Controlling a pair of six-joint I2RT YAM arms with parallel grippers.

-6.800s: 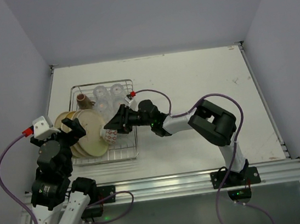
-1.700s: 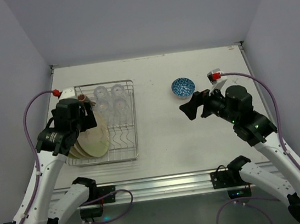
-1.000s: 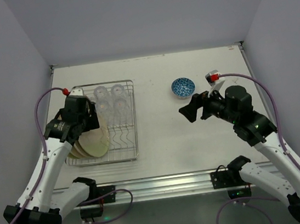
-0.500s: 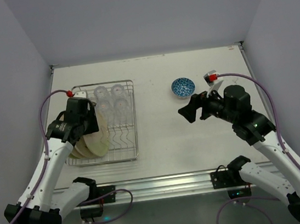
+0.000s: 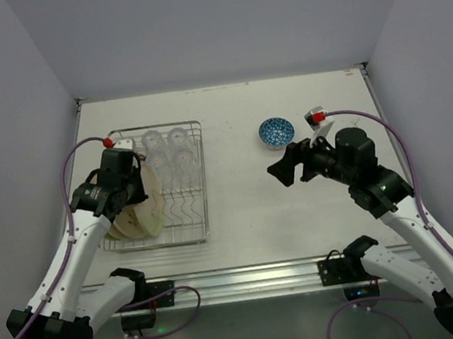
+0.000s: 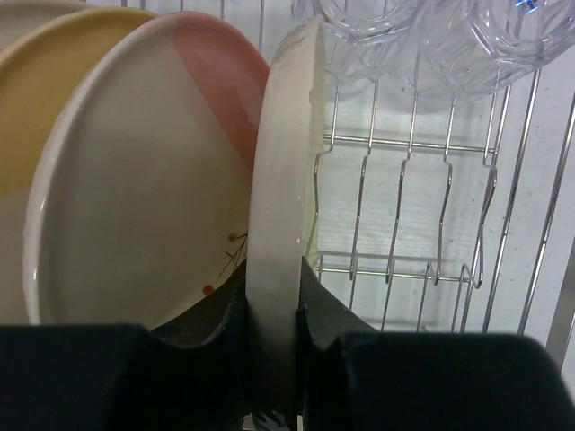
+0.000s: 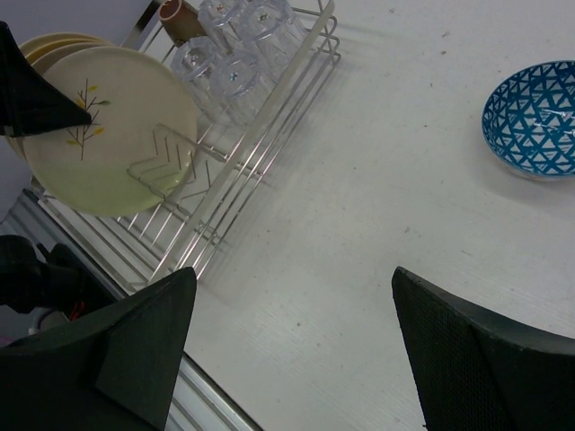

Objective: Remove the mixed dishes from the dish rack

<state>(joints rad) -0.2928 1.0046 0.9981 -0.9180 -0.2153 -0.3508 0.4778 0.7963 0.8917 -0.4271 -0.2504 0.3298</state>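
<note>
- Top view: the dish rack [image 5: 206, 190] sits by the left edge of the desk [image 5: 300, 218]; the blue bowl [image 5: 276, 131] lies right of centre.
- Left wrist: the left tool [image 6: 272, 316] clamps the rim of an upright cream plate [image 6: 283, 193].
- Right wrist: the right tool [image 7: 292, 346] gapes, empty, over the desk.

In the left wrist view you lose the lower rim of the front plate [image 6: 283, 180] where it sinks between the clamped fingers of the left gripper [image 6: 274, 328]. The rear plates [image 6: 135, 197] run off the left edge and the glasses [image 6: 449, 36] are cut by the top edge. From above, the left arm [image 5: 115, 180] covers its own fingers and part of the plates, and in the right wrist view the mug [image 7: 175, 16] is clipped at the top, the bowl [image 7: 535, 117] at the right, and the right gripper [image 7: 294, 274] at the bottom.
</note>
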